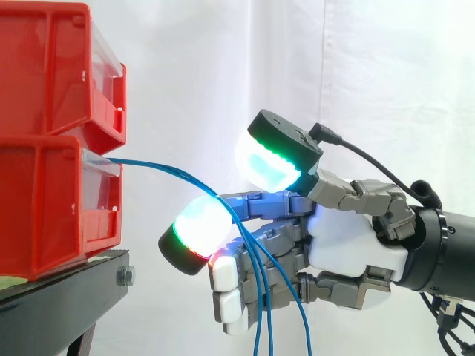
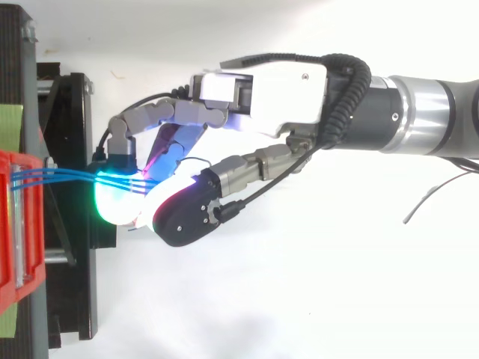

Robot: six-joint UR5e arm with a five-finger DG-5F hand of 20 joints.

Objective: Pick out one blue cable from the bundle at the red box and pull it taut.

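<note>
You see the blue cables (image 1: 167, 169) leaving the front of the lower red box (image 1: 44, 215) at the left. They run right as a close bundle, curve downward, and hang slack. As they drop they fan apart and pass out of the side view at its bottom edge. None of the strands runs in a straight, tight line.

In the top view the blue cables (image 2: 67, 177) lie side by side, crossing from the box over the black stand (image 2: 75, 299) and the left glowing pad until they slip under the right one.

The bend of the bundle sits inside the hand (image 1: 349, 245), which comes in from the right. The strands pass through the gap between the upper pad (image 1: 267, 167), glowing cyan and green, and the lower pad (image 1: 199, 226), glowing white and cyan with a red edge. Below that, they trail down in front of the white fingertips (image 1: 223, 274).

You can read the fingers as loosely bent and spread. The two glowing pads stand well apart, with no strand clamped between them. The cables cross over a finger at the bend.

An upper red box (image 1: 52, 67) is stacked on the lower one. Both rest on the black stand (image 1: 67, 297) at the left, and the white curtain (image 1: 386, 74) hangs on the far side
</note>
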